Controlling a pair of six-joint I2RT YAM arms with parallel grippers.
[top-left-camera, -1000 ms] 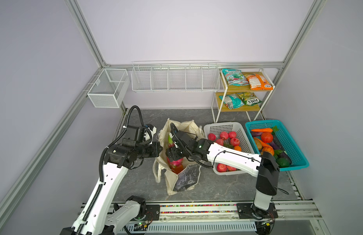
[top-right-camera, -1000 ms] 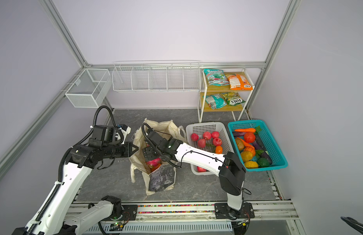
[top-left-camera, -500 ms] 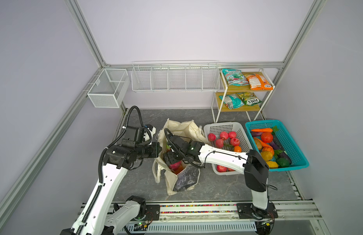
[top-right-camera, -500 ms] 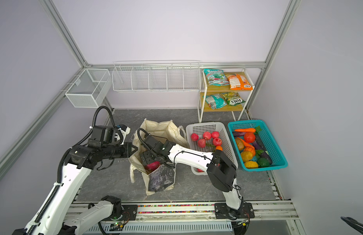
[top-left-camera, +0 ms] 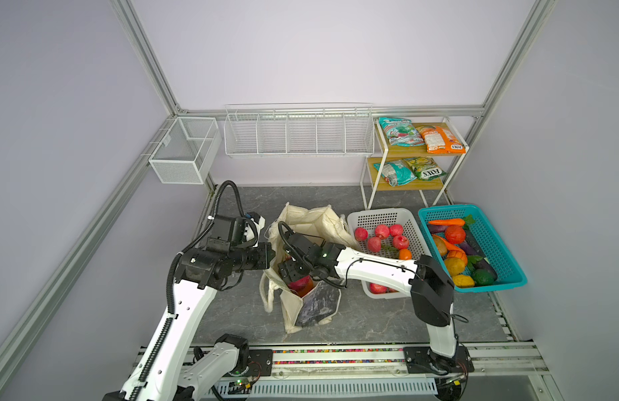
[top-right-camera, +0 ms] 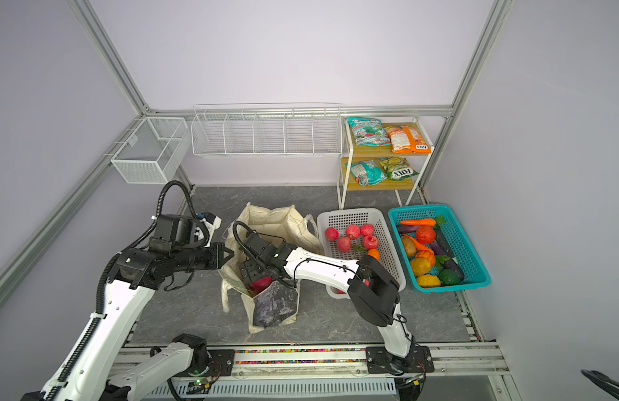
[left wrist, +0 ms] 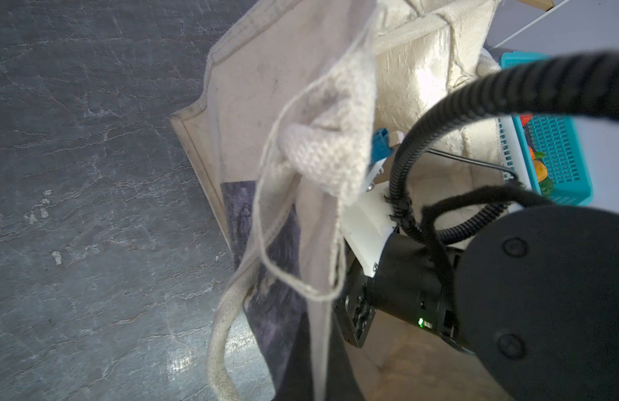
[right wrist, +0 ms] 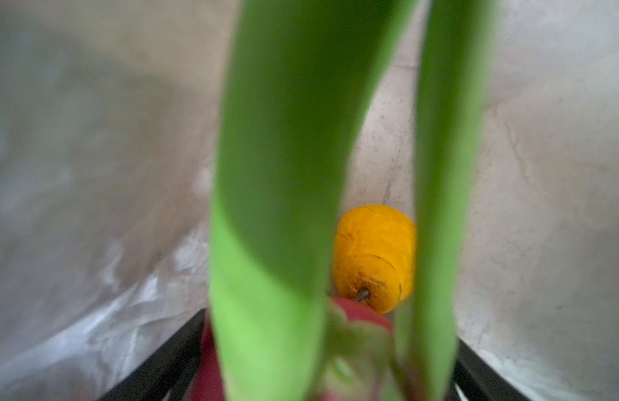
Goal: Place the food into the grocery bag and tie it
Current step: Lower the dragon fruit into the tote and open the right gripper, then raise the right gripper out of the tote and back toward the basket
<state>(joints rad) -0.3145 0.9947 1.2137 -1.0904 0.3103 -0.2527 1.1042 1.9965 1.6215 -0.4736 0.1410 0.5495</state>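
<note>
Left gripper [top-left-camera: 270, 255] pinches rim of cream canvas tote [top-left-camera: 315, 222]; right gripper [top-left-camera: 297, 277], jaws wide astride pink green-tipped dragon fruit [top-left-camera: 301, 284], grip uncertain: best release low, then withdraw straight up.

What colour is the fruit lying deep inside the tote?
The fruit is yellow-orange, best seen in the right wrist view.

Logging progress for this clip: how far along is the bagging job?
Done: a yellow fruit lies in the grocery bag. In hand: the left gripper pinches it open; the right gripper straddles the dragon fruit inside. Left: orange packet on the shelf, handles untied.
</note>
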